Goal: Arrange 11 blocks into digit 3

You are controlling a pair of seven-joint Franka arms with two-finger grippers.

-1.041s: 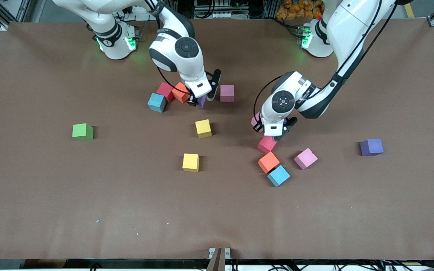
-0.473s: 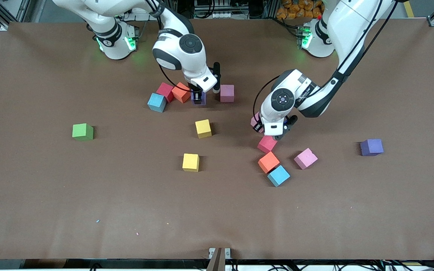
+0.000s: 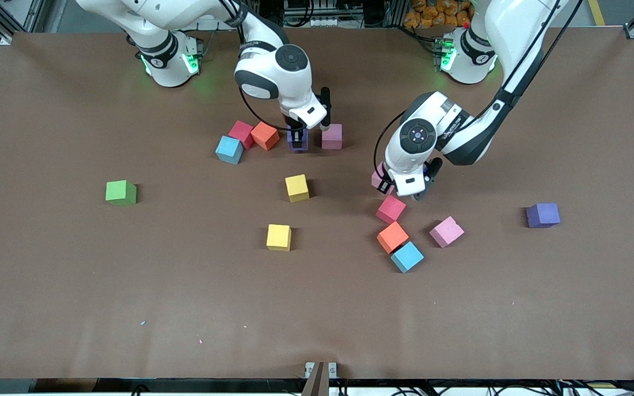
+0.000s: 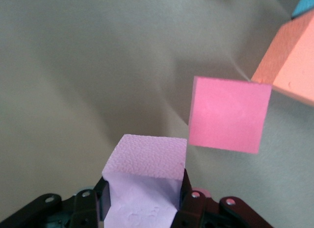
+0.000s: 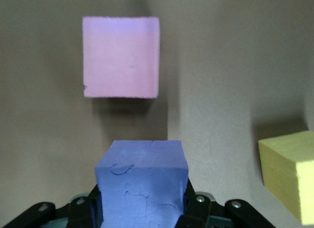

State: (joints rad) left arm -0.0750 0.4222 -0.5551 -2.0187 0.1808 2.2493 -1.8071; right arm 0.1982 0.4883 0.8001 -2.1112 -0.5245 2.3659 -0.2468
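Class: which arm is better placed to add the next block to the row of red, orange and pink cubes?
The right: its gripper holds a purple cube between the orange cube and pink cube.

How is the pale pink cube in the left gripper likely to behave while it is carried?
The pale pink cube looks like matte, pitted foam, so probably light and grippy. The left gripper clamps two flat faces, so slipping seems unlikely. Set down, it should sit flat, not roll.

My arms are wearing glossy white shells with dark grey joint caps, black cables looping along them (one curling by each wrist). Green lights are glowing at both round bases, and silver screws are showing on my black finger mounts.
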